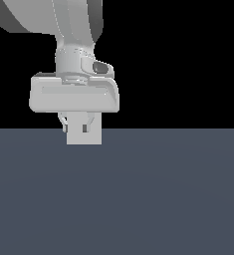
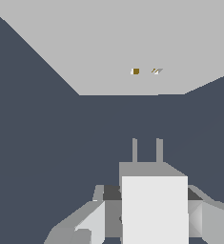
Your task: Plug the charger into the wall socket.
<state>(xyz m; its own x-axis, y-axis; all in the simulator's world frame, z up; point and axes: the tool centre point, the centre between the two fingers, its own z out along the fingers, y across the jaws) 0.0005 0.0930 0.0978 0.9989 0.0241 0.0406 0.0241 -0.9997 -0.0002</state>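
Currently your end effector (image 2: 147,217) grips the charger (image 2: 154,205), its prongs aimed at the wall socket (image 2: 132,47) ahead so they can meet its slots.

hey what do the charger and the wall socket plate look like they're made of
This is a simulator render, so only a guess. The charger, held in the gripper, looks like matte off-white plastic: flat, unshaded faces, with two plain grey prongs. The wall socket reads as smooth light-grey plastic or painted panel: uniform, textureless, with two tiny slots.
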